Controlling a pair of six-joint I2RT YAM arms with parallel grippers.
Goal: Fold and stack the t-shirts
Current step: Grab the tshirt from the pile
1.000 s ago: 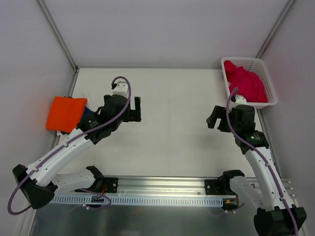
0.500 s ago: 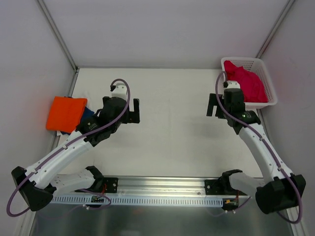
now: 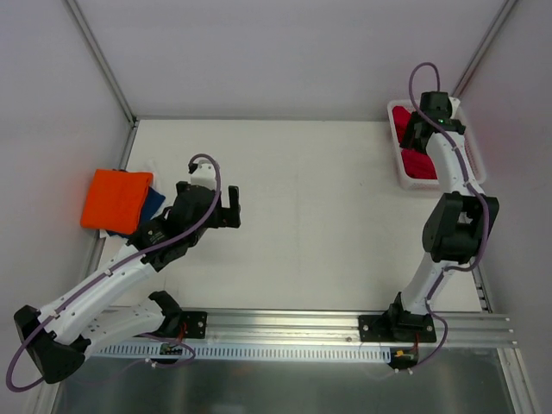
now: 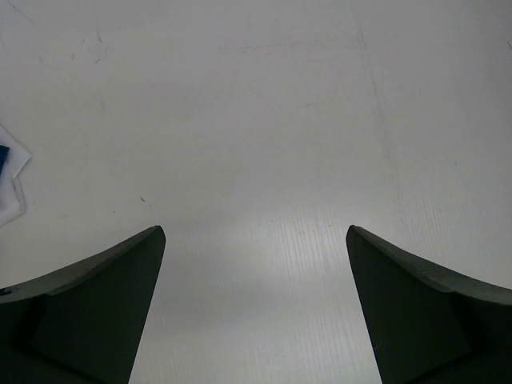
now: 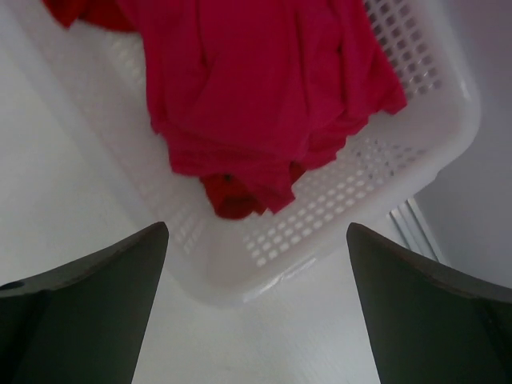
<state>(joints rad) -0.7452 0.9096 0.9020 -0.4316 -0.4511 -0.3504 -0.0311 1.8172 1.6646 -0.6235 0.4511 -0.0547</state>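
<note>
A crimson-pink t-shirt (image 5: 256, 88) lies crumpled in the white lattice basket (image 5: 336, 240), with a red shirt (image 5: 240, 196) showing under its near edge. My right gripper (image 3: 420, 131) hangs over the basket, open and empty, its jaws wide apart in the right wrist view (image 5: 256, 232). In the top view the arm hides most of the pink cloth (image 3: 420, 164). A folded orange t-shirt (image 3: 116, 198) lies at the left table edge on a dark blue one (image 3: 155, 205). My left gripper (image 3: 226, 205) is open and empty over bare table (image 4: 256, 232), right of that stack.
The basket (image 3: 405, 177) stands in the far right corner against the enclosure wall. A white and blue cloth corner (image 4: 8, 176) shows at the left edge of the left wrist view. A metal rail (image 3: 285, 323) with both arm bases runs along the near edge.
My right arm has swung from the table's right middle up and back over the basket. My left gripper has drifted slightly nearer and to the left.
</note>
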